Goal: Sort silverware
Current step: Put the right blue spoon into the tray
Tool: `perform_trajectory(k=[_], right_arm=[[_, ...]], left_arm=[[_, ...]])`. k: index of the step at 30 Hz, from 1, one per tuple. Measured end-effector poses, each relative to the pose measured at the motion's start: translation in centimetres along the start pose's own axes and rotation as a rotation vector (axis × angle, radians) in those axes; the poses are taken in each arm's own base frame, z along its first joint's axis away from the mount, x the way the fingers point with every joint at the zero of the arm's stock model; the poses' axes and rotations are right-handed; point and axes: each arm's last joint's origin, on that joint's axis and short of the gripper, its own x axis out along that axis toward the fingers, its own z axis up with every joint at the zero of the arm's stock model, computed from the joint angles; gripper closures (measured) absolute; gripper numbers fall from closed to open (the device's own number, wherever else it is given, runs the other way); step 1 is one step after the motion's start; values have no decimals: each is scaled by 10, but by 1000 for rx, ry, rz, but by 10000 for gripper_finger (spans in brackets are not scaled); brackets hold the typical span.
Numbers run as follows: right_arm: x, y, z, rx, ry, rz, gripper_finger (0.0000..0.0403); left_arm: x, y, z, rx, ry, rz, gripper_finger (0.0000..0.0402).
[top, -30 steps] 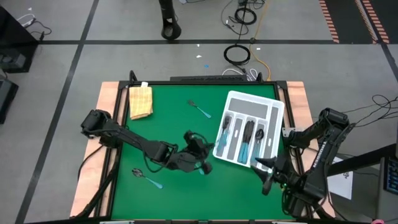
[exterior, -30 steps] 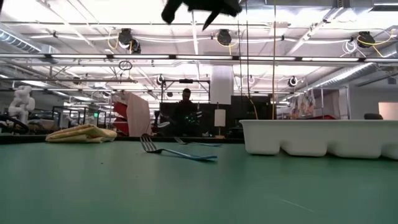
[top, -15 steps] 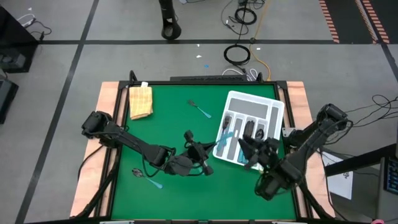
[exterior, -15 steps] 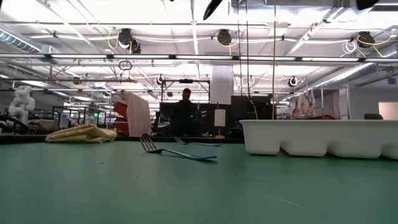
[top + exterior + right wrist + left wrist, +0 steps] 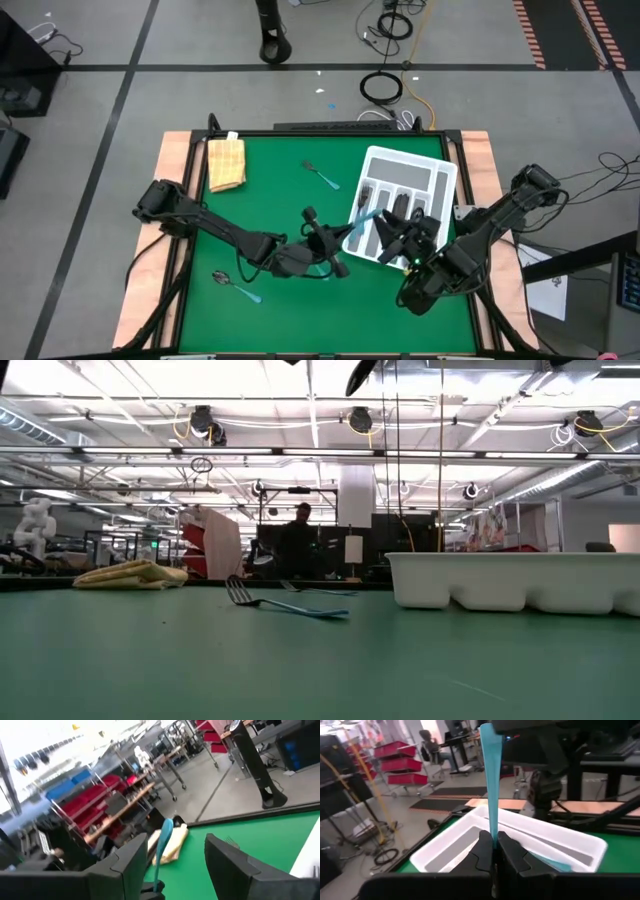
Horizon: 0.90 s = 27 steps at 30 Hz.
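Robotics lab or workshop; red bin racks (image 5: pixel 400 765), ceiling strip lights (image 5: pixel 200 380), floor cables (image 5: pixel 385 88)

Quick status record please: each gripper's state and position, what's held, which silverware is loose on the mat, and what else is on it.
left gripper: shut on teal-handled utensil, raised beside the tray's near-left edge
right gripper: open, empty, above the tray's near end, facing the utensil
white divided tray: right of the mat, several pieces already in it
loose fork: mat's far middle
loose spoon: mat's near left
folded yellow cloth: far-left corner
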Motion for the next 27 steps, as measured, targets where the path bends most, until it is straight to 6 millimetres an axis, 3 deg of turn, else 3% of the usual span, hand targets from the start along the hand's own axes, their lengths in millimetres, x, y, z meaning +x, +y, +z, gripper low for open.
perform_trajectory(k=[6,9,16,22,27], right_arm=[[8,6,-2,-70,86,-17,218],[13,8,-2,-111,98,-24,237],[21,12,-2,-183,116,-27,387],[22,17,0,-257,110,-9,400],[22,17,3,-315,147,6,402]], left_arm=[[4,3,4,-5,-30,-2,394],[2,2,6,-11,-49,-27,394],[4,2,5,-4,-44,-34,392],[7,5,4,-5,-43,-41,391],[7,1,-2,-45,17,-194,365]])
